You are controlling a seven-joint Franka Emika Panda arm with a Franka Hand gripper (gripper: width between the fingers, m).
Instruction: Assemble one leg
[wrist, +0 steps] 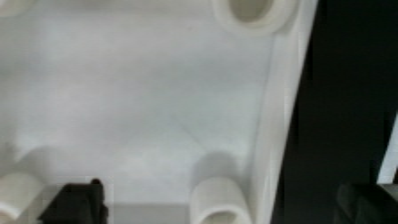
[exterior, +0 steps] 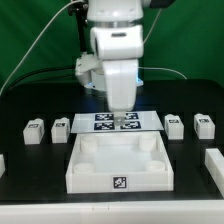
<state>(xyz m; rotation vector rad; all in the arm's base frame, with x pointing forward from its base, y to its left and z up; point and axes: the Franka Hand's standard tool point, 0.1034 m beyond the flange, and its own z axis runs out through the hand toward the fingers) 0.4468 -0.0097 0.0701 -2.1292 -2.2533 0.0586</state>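
**Layout.** The tray (exterior: 120, 172) lies at lower centre of the exterior view. The marker board (exterior: 150, 120) lies just behind it, at mid-frame. The gripper (exterior: 120, 108) hangs over the tray's rear edge and the board. The legs (exterior: 60, 127) stand in a row level with the board, well apart from the gripper. None is seated in the tray.

**Jaws.** In the wrist view the gripper (wrist: 222, 205) has its jaws spread wide and holds nothing. The tray (wrist: 125, 100) floor, corner posts and side wall show beneath, with the dark table beyond.

**Hazards (judged).**
- A straight descent from here would likely strike the tray wall or the board, since no leg lies below.
- The legs stand in close pairs, so wide jaws lowered over one may knock its neighbour over.
- An off-centre grip may tilt the leg.

**Count.**
- Tray: one.
- Marker board: one, with four tags.
- Legs: four, two in the exterior view's left and two in its right.
- Gripper: one.
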